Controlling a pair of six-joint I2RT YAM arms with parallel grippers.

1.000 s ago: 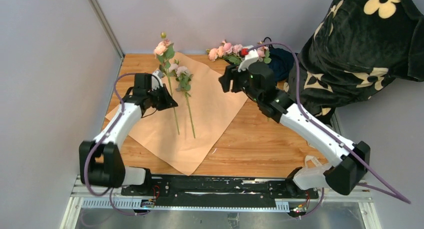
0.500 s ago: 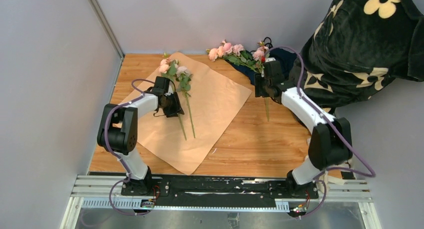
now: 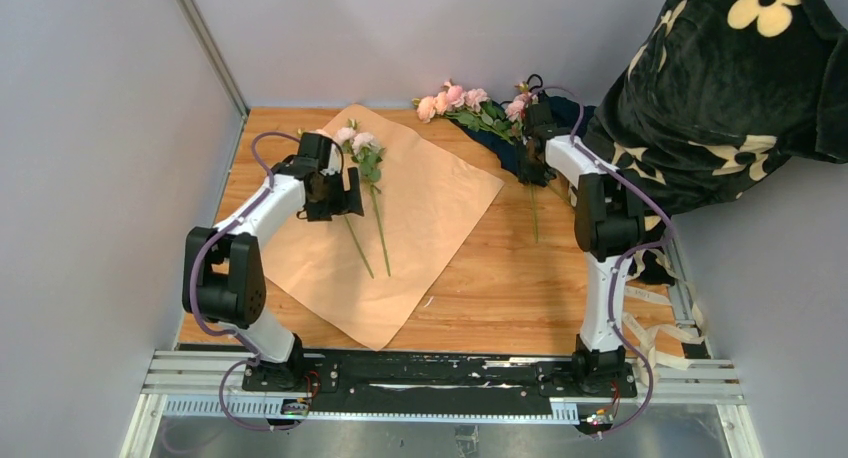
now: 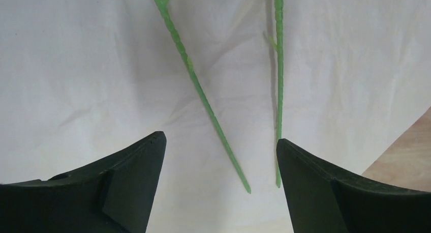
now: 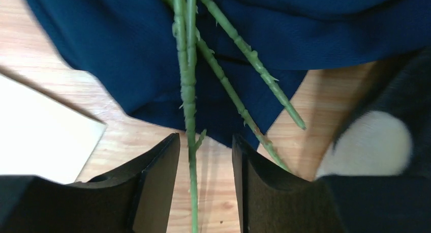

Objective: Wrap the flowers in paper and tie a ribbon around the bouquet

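The paper [image 3: 425,213] lies flat on the table, tan face up. Two flowers [image 3: 357,140] rest on it, pink heads at the back and thin stems [image 4: 203,100] running toward me. My left gripper [image 3: 350,196] hovers over those stems, open with nothing in it [image 4: 221,141]. More flowers [image 3: 468,100] lie at the back on a navy cloth [image 5: 127,55]. My right gripper [image 3: 534,170] is low over their stems, open, its jaws [image 5: 206,141] straddling one green stem [image 5: 191,182] without touching it. I see no bouquet.
A black fabric with cream flower prints [image 3: 735,88] is heaped at the back right. Cream strips [image 3: 672,323] lie by the right rail. Grey walls close in the left and back of the wooden table [image 3: 520,288].
My left gripper has opened and let its flower down onto the paper beside the other. My right arm swung to the back right, and its jaws have narrowed around a stem.
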